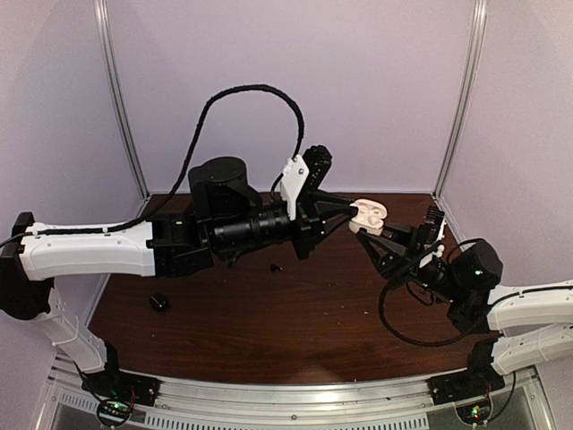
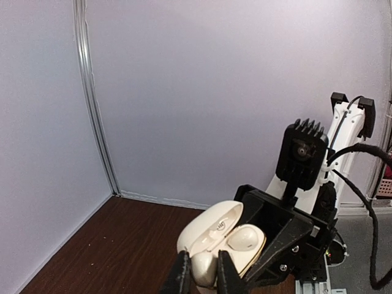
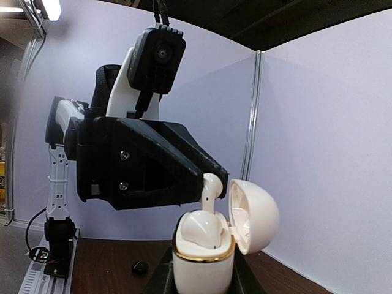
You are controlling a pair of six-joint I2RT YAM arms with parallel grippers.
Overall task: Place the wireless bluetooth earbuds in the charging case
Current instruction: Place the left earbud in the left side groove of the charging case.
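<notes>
Above the far right part of the table (image 1: 269, 331), the charging case (image 3: 202, 260) is held in the air with its lid (image 3: 256, 214) swung open. The right gripper (image 1: 374, 235) is clamped on the lower body of the case, one finger on each side. The left gripper (image 2: 205, 278) is closed to a narrow pinch on a white earbud (image 3: 212, 188), gripping the stem, with the bud's head down at the mouth of the case. Whether the bud is fully seated cannot be told. A black earbud (image 1: 159, 302) lies on the table, well apart from both grippers.

Assessment: the earbuds appear very light, rigid and glossy, so likely to slip or twist out of a pinch. The stem is the soundest hold on a white one. The rounded black ones offer only their widest sides. The case is smooth and hard and the hinge looks the weak point, so the hold belongs on the body, clear of the lid.
</notes>
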